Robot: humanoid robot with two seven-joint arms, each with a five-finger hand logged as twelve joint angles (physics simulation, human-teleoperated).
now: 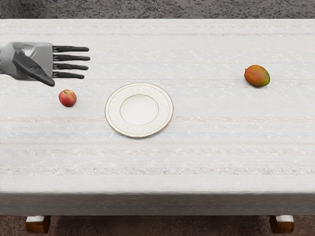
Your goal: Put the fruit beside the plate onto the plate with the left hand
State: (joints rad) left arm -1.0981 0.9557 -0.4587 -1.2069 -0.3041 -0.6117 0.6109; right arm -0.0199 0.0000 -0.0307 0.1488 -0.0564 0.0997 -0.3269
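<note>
Pale, whitish surface [206, 147] w/ faint lengthwise stripes fills nearly the whole head view. Dark speckled floor [147, 9] shows as a strip along the top edge. Two wooden legs [37, 224] peek out under the front edge, bottom left and bottom right.

I see the left robot hand [47, 61] coming in from the left edge, in the upper-left part of the pic. It's wide: four fingers [74, 57] stretched out straight, lying parallel and pointing toward pic right, w/ the thumb [37, 73] slanting down and to the right. It holds nothing and touches nothing. How high it sits over the surface I can't tell from this angle.

Apple [67, 98], red w/ a yellowish patch, lies on the surface just below the hand in the pic, i.e. nearer the camera. It's a bit right of the thumb tip, roughly under the finger roots. There's a clear gap btw thumb tip and apple, so no contact.

Plate [113, 110], white and round w/ a patterned rim, sits approx. mid-surface, to the right of the apple. The apple is near the plate's left rim but apart from it, on the surface itself and not on the plate.

Mango [257, 75], green to orange-red, lies far right, well apart from plate, apple and hand, and a little farther back than the apple.
</note>
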